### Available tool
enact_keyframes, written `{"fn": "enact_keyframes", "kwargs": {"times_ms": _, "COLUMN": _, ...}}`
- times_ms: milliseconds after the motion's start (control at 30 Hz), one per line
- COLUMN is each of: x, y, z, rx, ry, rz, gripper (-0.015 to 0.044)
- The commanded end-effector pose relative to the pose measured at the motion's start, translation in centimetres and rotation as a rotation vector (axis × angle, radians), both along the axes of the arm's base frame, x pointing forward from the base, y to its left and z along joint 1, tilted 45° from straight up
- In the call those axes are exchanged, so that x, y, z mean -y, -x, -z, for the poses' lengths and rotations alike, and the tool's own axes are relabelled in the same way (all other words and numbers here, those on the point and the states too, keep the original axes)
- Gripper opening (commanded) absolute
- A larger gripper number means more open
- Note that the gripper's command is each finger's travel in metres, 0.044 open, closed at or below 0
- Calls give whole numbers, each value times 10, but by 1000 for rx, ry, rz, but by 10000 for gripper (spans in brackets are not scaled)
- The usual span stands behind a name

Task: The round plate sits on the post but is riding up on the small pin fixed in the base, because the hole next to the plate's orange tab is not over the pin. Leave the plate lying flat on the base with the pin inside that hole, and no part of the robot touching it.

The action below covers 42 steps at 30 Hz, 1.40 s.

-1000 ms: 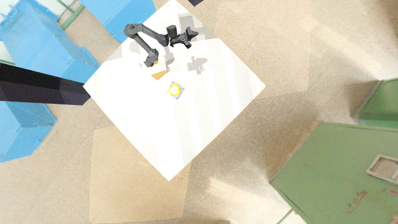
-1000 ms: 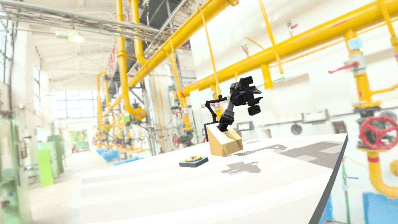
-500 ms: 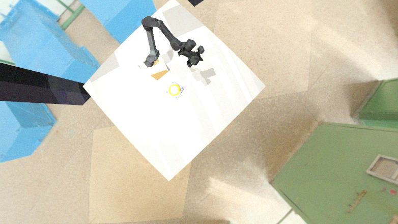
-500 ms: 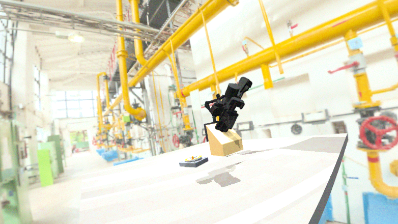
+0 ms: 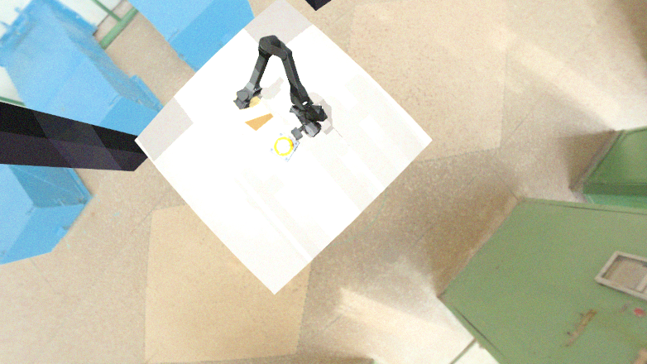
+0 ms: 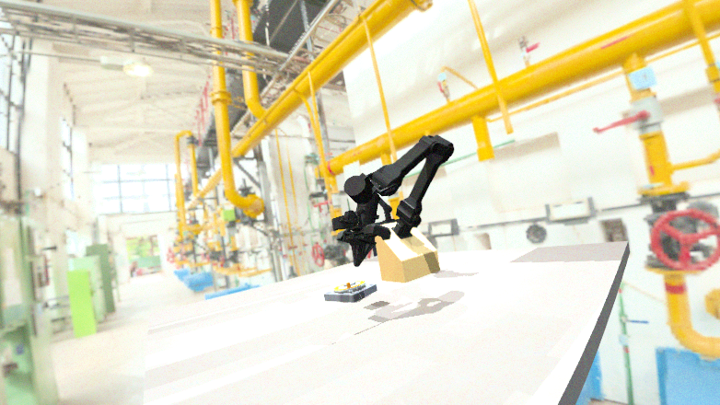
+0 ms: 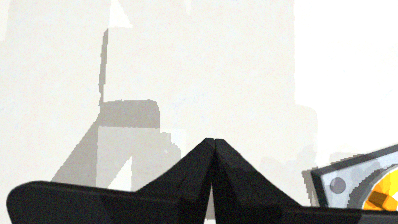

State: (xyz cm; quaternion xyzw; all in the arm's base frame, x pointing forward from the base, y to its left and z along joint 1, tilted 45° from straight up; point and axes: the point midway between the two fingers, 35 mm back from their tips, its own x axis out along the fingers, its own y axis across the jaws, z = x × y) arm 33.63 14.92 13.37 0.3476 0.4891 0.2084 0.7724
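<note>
The round plate [image 5: 275, 146] [image 6: 342, 289] [image 7: 393, 181] is yellow and sits on the base [image 5: 287, 159] [image 6: 351, 295] [image 7: 350, 173], a pale blue square block with dark sides. Its orange tab [image 6: 348, 285] [image 7: 381, 198] shows in the exterior view and at the wrist view's right edge. The plate's tilt, the pin and the hole are too small or cut off to tell. My gripper [image 6: 357, 264] [image 7: 213, 147] is shut and empty, its tips pointing down above the table, beside the base and not touching it. In the top view the wrist hides the fingertips.
A tan wedge-shaped block [image 5: 259, 122] [image 6: 398, 267] stands at the arm's foot, near the base. The white table [image 5: 275, 253] [image 6: 427, 352] carries the arm's grey shadows. The table's edges show in the top and exterior views.
</note>
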Motion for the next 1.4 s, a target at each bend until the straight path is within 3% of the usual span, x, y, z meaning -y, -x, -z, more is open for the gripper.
{"fn": "enact_keyframes", "kwargs": {"times_ms": 0, "x": 39, "y": -7, "z": 58, "rx": -107, "ry": 111, "rz": -158, "gripper": 0}}
{"fn": "enact_keyframes", "kwargs": {"times_ms": 333, "x": 87, "y": 5, "z": 117, "rx": -209, "ry": 67, "rz": -392, "gripper": 0}}
{"fn": "enact_keyframes", "kwargs": {"times_ms": 633, "x": 85, "y": 7, "z": 116, "rx": -209, "ry": 67, "rz": -392, "gripper": 0}}
{"fn": "enact_keyframes", "kwargs": {"times_ms": 967, "x": 50, "y": 7, "z": 147, "rx": -209, "ry": 65, "rz": -392, "gripper": 0}}
{"fn": "enact_keyframes", "kwargs": {"times_ms": 1367, "x": 44, "y": 14, "z": 142, "rx": -209, "ry": 64, "rz": -392, "gripper": 0}}
